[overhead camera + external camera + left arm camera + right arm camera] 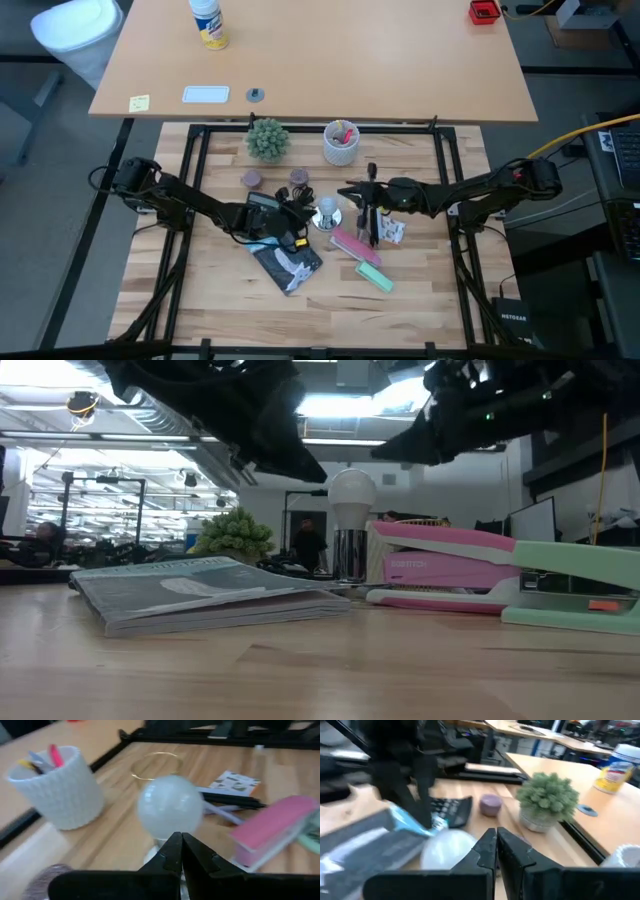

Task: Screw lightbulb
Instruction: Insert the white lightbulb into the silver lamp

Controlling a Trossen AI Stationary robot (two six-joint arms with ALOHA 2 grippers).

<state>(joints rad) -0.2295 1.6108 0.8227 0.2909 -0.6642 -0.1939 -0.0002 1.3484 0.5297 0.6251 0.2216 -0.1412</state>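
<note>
The lightbulb (327, 211) is a round, glossy white globe on a silvery base (350, 555). It stands upright on that base near the middle of the wooden table. My left gripper (180, 847) is shut and hovers just on the bulb's left side (306, 205), above the table. My right gripper (496, 845) is also shut and hangs on the bulb's right side (346, 190), a little higher than the globe. In both wrist views the bulb (170, 807) (447, 851) shows just beyond the shut fingertips. Neither gripper holds anything.
A grey booklet (288, 266) lies near the bulb. A pink stapler (352, 245) and a green stapler (375, 277) lie to its near right, beside a black pen (372, 215). A white cup (341, 143) and a small plant (267, 138) stand at the far side.
</note>
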